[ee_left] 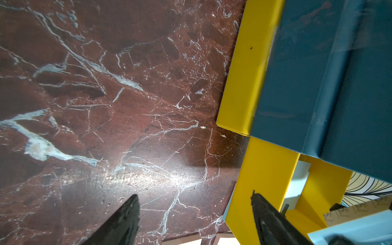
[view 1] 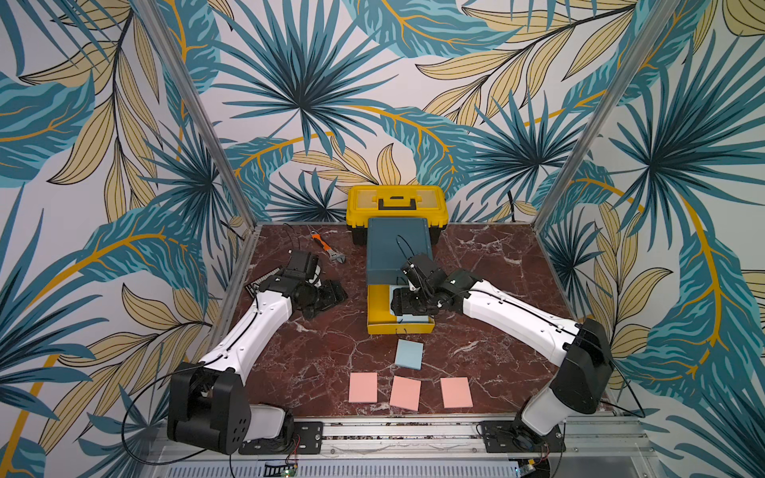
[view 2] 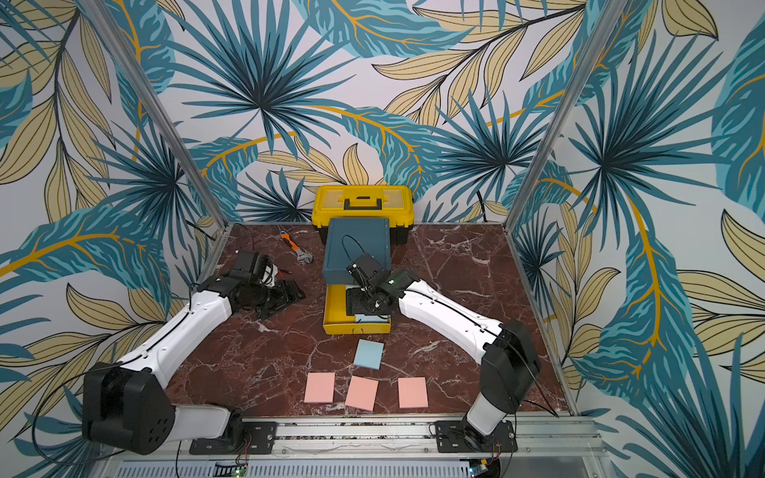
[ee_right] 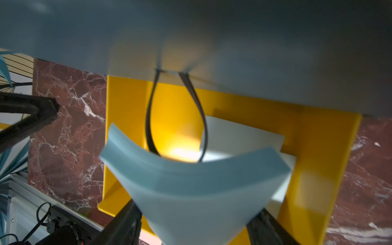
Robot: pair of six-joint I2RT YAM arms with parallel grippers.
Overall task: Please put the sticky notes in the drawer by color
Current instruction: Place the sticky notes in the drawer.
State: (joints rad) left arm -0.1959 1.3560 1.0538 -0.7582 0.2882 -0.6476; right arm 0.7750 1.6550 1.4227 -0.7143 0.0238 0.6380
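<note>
The teal drawer cabinet (view 1: 399, 248) stands mid-table with its lowest yellow drawer (view 1: 377, 306) pulled out. My right gripper (ee_right: 197, 210) hovers over that drawer, shut on a light blue sticky note pad (ee_right: 195, 182) that bows between its fingers. A pale pad (ee_right: 239, 135) lies inside the drawer. Another blue pad (view 1: 409, 354) rests on the table in front, and nearer the front edge lie three pink pads (view 1: 363, 387) (view 1: 405, 392) (view 1: 456, 392). Left of the cabinet, my left gripper (ee_left: 194, 194) is open and holds nothing.
A yellow toolbox (view 1: 396, 205) with a black handle sits behind the cabinet. An orange-handled wrench (view 1: 327, 248) lies at the back left. A black loop pull (ee_right: 150, 118) hangs over the open drawer. Metal frame posts edge the marble table (view 1: 496, 265).
</note>
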